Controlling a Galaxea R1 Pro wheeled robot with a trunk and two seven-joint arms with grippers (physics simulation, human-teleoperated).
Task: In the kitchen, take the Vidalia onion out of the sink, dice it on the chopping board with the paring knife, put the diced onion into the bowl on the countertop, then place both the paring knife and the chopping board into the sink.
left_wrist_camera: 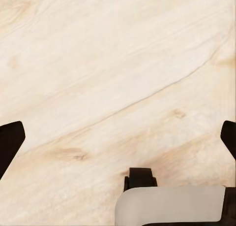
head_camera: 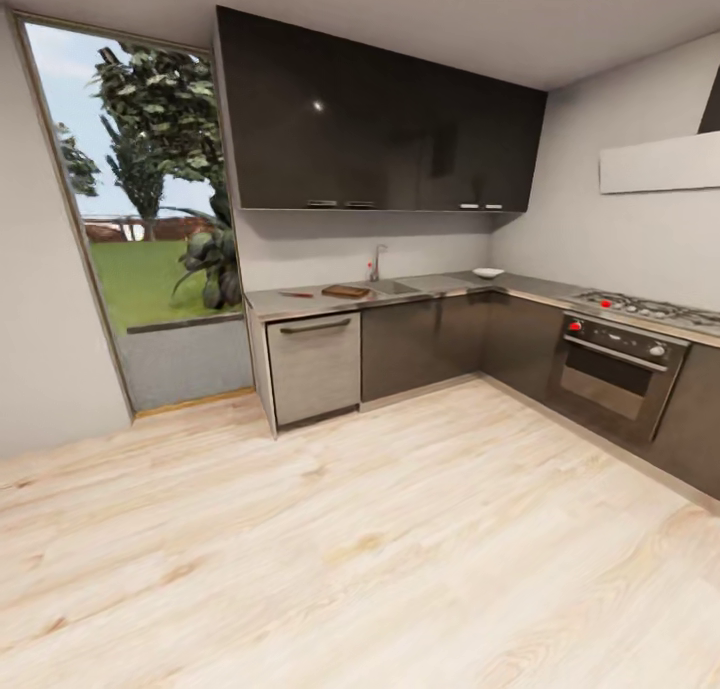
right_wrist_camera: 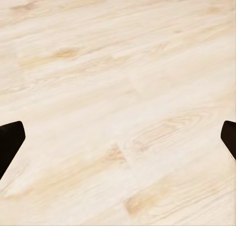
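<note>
I stand on a pale wood-plank floor [head_camera: 330, 569], well back from an L-shaped kitchen. A tall window [head_camera: 140, 229] at the left looks out on grass and trees. Dark glossy wall cabinets [head_camera: 380, 119] hang over the counter [head_camera: 440, 285], a grey slab with a pale front edge that runs along the far wall and turns down the right-hand wall. Under it are dark doors and one steel-fronted dishwasher [head_camera: 314, 367]. On the right run sit a gas hob [head_camera: 645, 309] and, below it, an oven [head_camera: 615, 364] with red knobs.

The sink [head_camera: 392, 288] is set in the far run, with a chrome tap [head_camera: 379, 261] behind it; from here I cannot see into the basin, so I cannot tell whether the onion is in it. The board [head_camera: 346, 291] lies flat on the counter just left of the sink. The knife [head_camera: 297, 294] lies left of the board, apart from it. The white bowl [head_camera: 489, 272] stands near the counter's corner, well right of the sink; I cannot make out any contents.

My left gripper [left_wrist_camera: 118, 137] hangs over bare floor, fingers spread wide with nothing between them, a piece of my base [left_wrist_camera: 172, 206] beside it. My right gripper [right_wrist_camera: 118, 137] is likewise wide apart and empty above the planks.
</note>
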